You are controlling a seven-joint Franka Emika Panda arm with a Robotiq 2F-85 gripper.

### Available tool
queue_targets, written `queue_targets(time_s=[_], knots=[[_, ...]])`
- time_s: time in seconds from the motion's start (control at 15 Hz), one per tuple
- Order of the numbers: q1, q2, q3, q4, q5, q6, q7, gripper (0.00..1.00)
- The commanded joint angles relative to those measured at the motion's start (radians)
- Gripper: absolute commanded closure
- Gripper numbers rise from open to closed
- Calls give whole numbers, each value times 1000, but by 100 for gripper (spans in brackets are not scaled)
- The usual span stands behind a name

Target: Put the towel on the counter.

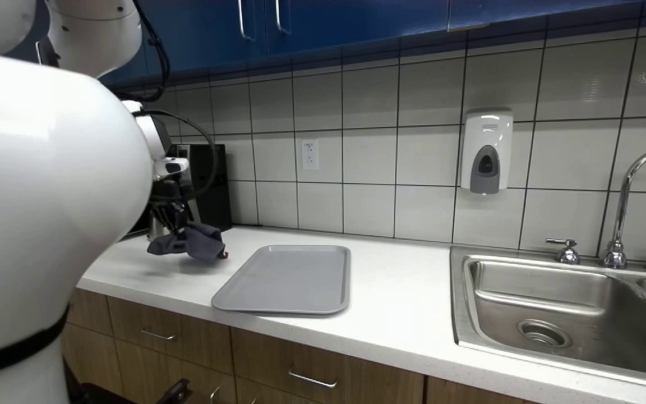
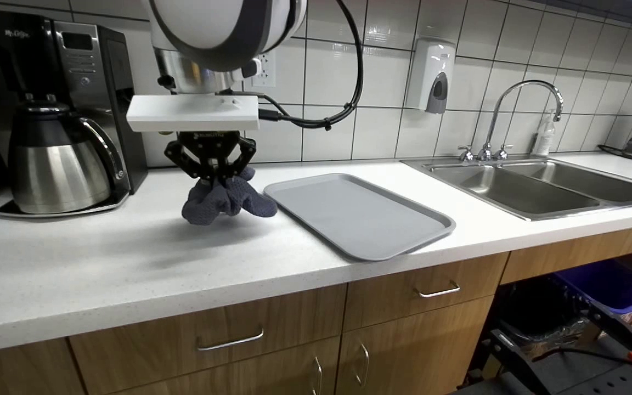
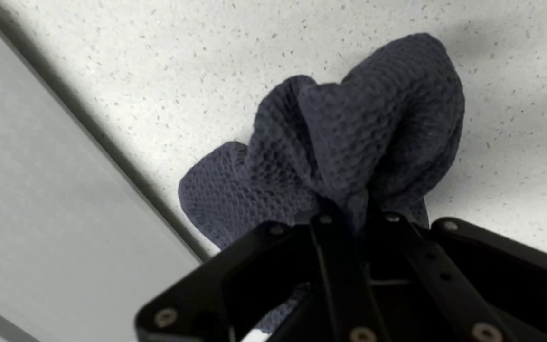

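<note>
The dark grey-blue waffle-textured towel (image 2: 227, 198) hangs bunched from my gripper (image 2: 216, 176), whose fingers are shut on it. In both exterior views the towel (image 1: 204, 242) is over the white counter (image 2: 146, 263), with a shadow beneath; it appears slightly above the surface. In the wrist view the towel (image 3: 344, 128) is pinched between the fingertips (image 3: 356, 216), with folds spreading ahead and to both sides. The part between the fingers is hidden. A tiny red spot (image 1: 224, 255) shows at the towel's edge in an exterior view; I cannot tell what it is.
A grey tray (image 2: 360, 214) lies on the counter beside the towel; it also shows in the wrist view (image 3: 55, 180). A coffee maker with a steel carafe (image 2: 61, 159) stands on the opposite side. A sink (image 1: 536, 303) and faucet (image 1: 620, 224) lie beyond the tray.
</note>
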Motion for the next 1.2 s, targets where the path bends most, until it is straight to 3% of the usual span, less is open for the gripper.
queue_targets(time_s=[0.0,0.33,0.4,0.47,0.6,1.0,1.13], knots=[[10,30,-10,15,-27,4,35,97],[15,75,-16,34,-11,-3,39,97],[17,80,-18,36,-12,-4,43,62],[18,84,-19,38,-10,-4,49,61],[17,86,-20,39,-6,-2,58,48],[4,64,-23,38,6,8,67,2],[-8,50,-22,30,14,18,54,0]])
